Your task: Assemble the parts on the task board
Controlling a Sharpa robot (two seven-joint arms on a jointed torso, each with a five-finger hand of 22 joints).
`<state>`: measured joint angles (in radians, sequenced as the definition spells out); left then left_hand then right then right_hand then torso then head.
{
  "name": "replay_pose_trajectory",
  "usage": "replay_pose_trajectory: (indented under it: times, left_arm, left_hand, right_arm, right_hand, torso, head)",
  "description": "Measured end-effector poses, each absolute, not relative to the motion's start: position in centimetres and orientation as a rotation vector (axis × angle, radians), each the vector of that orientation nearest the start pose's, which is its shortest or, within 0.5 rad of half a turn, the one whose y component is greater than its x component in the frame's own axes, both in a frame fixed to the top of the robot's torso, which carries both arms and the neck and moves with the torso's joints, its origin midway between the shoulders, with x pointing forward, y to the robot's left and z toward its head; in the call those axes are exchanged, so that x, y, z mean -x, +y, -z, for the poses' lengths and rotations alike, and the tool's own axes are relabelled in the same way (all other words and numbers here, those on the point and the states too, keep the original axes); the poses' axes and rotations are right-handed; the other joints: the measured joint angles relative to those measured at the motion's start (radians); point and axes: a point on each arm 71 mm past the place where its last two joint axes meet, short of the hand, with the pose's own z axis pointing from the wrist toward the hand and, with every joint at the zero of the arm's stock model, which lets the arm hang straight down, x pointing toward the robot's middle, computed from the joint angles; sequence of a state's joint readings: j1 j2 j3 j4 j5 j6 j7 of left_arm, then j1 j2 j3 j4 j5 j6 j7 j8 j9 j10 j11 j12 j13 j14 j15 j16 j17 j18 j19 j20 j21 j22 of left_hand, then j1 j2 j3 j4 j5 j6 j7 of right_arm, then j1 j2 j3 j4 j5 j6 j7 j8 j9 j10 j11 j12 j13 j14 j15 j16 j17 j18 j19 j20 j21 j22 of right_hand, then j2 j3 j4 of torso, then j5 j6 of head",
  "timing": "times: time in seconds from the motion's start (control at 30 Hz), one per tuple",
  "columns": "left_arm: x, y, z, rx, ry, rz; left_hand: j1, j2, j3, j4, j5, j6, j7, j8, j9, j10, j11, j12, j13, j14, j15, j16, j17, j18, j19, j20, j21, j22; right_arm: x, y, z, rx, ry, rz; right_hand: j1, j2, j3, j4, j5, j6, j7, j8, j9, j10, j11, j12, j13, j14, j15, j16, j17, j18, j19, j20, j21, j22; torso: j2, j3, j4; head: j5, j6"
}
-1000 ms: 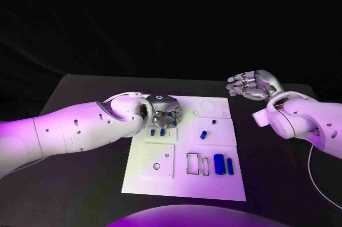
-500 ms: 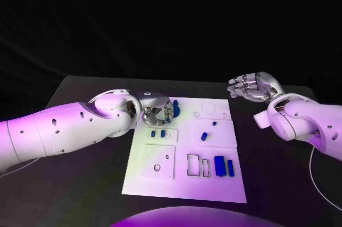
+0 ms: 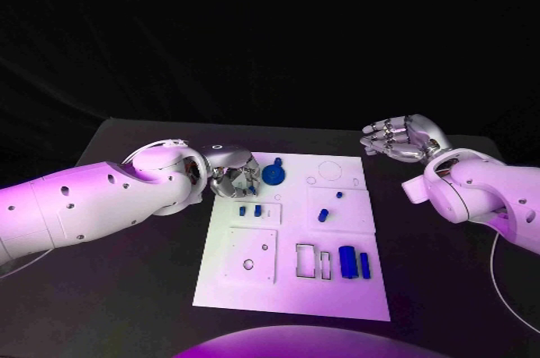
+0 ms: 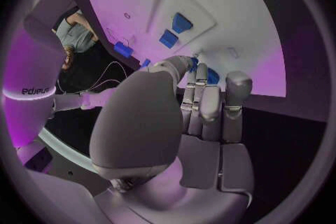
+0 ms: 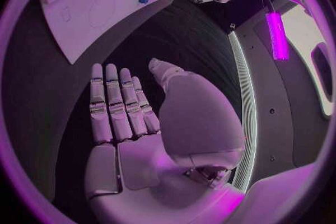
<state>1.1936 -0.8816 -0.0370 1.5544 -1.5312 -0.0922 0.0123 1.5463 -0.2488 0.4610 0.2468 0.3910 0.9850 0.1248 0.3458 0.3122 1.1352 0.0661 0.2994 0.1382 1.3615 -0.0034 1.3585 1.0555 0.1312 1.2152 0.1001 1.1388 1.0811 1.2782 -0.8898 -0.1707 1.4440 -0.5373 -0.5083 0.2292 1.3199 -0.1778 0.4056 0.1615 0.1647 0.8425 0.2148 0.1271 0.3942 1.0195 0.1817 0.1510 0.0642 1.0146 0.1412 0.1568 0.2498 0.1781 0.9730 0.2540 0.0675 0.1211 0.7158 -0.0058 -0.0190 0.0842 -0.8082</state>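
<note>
Task board (image 3: 338,288) is lying flat in the middle of the black table (image 3: 124,280), and everything else is placed against it. The left hand (image 3: 234,175) is hovering at the board's far left corner, its fingers (image 4: 203,95) curled together; a blue piece is showing at their tips in the left wrist view, but whether it is gripped cannot be told. Just beside that hand, a round blue part (image 3: 274,173) is sitting on the board's far edge. Two small blue parts (image 3: 249,210) are standing side by side a little nearer the robot, a small blue peg (image 3: 322,214) is lying toward the board's centre, and two long blue bars (image 3: 353,263) are lying at its near right. The right hand (image 3: 399,136) is hanging off the board's far right corner, well apart from it, holding nothing, its fingers (image 5: 115,106) lying straight and side by side.
</note>
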Motion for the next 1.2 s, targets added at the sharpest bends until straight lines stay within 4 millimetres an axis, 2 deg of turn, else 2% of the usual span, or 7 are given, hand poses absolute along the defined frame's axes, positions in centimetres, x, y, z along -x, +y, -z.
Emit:
replay_pose_trajectory:
  times: [0.6,1.2]
  left_arm:
    - [-47.3,19.81,19.78,-0.378,1.847,0.695]
    - [-47.86,19.45,20.19,-0.38,1.868,0.684]
  left_hand:
    - [0.0,0.0,0.0,0.0,0.0,0.0,0.0,0.0,0.001,0.0,0.0,-0.007,-0.001,0.0,0.0,0.0,-0.005,0.0,0.0,0.0,0.0,-0.001]
    - [0.0,0.0,0.0,0.0,0.0,0.0,0.0,0.0,0.0,0.003,0.004,-0.007,-0.001,0.0,0.0,0.0,-0.005,0.0,0.0,0.0,0.0,-0.004]
  right_arm:
    - [-50.06,-26.16,18.75,-0.642,1.518,-1.004]
    - [-50.07,-26.1,18.76,-0.642,1.519,-1.006]
  right_hand:
    - [0.0,0.0,0.0,0.0,0.0,0.0,0.0,0.0,0.0,0.0,0.0,0.0,0.0,0.0,0.0,0.0,0.0,0.0,0.0,0.0,0.0,0.0]
    - [0.0,0.0,0.0,0.0,0.0,0.0,0.0,0.0,0.0,0.0,0.0,0.0,0.0,0.0,0.0,0.0,0.0,0.0,0.0,0.0,0.0,0.0]
  torso:
    - [0.0,0.0023,-0.0026]
    - [0.001,0.0012,-0.0012]
  head:
    - [0.007,-0.001]
    - [0.005,-0.007]
